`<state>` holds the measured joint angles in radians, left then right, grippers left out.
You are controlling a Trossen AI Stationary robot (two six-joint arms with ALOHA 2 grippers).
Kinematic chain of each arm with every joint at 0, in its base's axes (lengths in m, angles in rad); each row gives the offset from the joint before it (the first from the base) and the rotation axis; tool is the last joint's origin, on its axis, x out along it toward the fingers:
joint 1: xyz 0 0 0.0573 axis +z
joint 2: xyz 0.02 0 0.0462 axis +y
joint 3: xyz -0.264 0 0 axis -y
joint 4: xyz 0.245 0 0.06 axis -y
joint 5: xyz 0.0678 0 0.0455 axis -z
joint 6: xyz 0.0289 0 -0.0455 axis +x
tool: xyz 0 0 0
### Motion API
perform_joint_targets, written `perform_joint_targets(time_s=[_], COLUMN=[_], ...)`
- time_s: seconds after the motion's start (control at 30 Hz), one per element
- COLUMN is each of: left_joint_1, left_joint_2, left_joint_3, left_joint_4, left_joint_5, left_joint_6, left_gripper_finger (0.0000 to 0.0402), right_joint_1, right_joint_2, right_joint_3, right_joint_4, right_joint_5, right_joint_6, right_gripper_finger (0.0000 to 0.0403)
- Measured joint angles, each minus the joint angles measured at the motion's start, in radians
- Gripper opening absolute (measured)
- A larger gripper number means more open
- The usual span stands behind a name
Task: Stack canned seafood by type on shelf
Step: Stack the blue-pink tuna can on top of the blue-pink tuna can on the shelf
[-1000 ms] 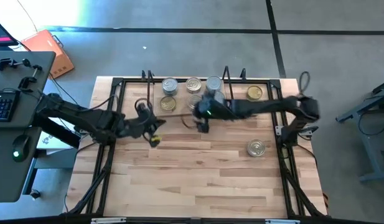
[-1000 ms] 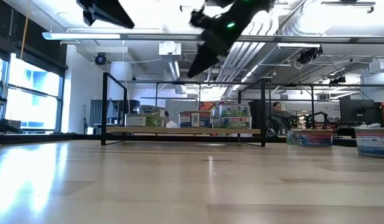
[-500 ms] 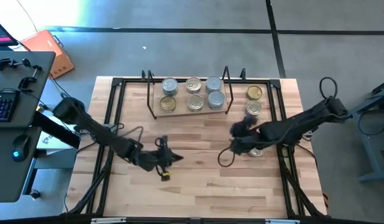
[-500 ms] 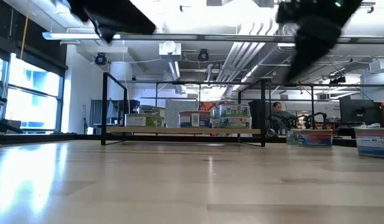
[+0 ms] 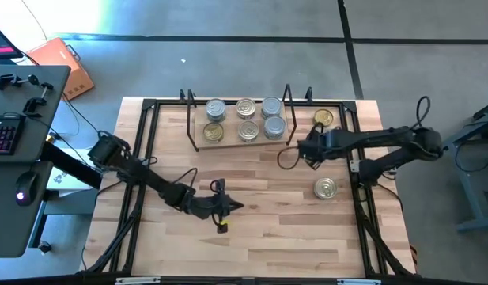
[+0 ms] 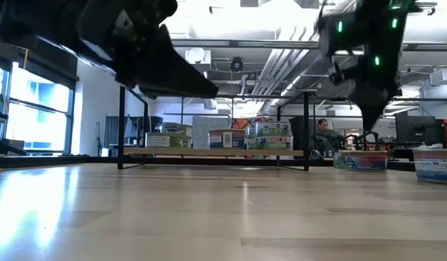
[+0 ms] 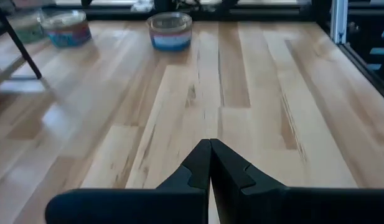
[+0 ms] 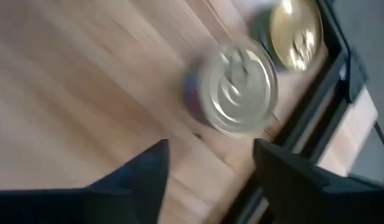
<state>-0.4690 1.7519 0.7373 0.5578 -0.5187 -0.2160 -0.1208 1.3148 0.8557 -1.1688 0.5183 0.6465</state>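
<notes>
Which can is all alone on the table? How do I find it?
On the big light wooden tabletop, go to the right edge by the black frame rail. The short round silver-topped tin there stands alone on bare wood; most others crowd the small wooden shelf at the back.

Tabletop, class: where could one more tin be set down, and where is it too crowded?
Free: the broad bare wood of the table in front of the shelf, between the left gripper and the lone tin. Crowded: the shelf's tins, and the strip beside it where the right gripper hangs over two tins.
</notes>
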Motion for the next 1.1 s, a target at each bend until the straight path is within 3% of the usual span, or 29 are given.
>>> perform_joint_targets(time_s=[0.23, 0.47, 0.8, 0.93, 1.1], left_joint_1=[-0.046, -0.122, -0.213, -0.228, -0.223], left_joint_2=[-0.035, -0.036, -0.036, -0.036, -0.04], left_joint_3=[-0.038, -0.044, -0.044, -0.044, -0.044], left_joint_4=[-0.014, -0.018, -0.005, -0.004, -0.015], left_joint_5=[0.002, 0.005, -0.029, -0.05, -0.054], left_joint_6=[-0.056, -0.125, -0.216, -0.227, -0.223], left_gripper_finger=[0.0, 0.0, 0.0, 0.0, 0.0], right_joint_1=[-0.175, -0.218, -0.031, 0.105, 0.262], right_joint_2=[0.0, -0.002, 0.0, 0.0, 0.0], right_joint_3=[-0.161, -0.203, -0.201, -0.201, -0.201], right_joint_4=[0.211, 0.341, 0.456, 0.562, 0.744], right_joint_5=[0.022, -0.045, -0.456, -0.485, -0.397], right_joint_6=[-0.025, -0.027, 0.104, 0.162, 0.163], right_gripper_finger=[0.0094, 0.0014, 0.0003, 0.0001, 0.0])
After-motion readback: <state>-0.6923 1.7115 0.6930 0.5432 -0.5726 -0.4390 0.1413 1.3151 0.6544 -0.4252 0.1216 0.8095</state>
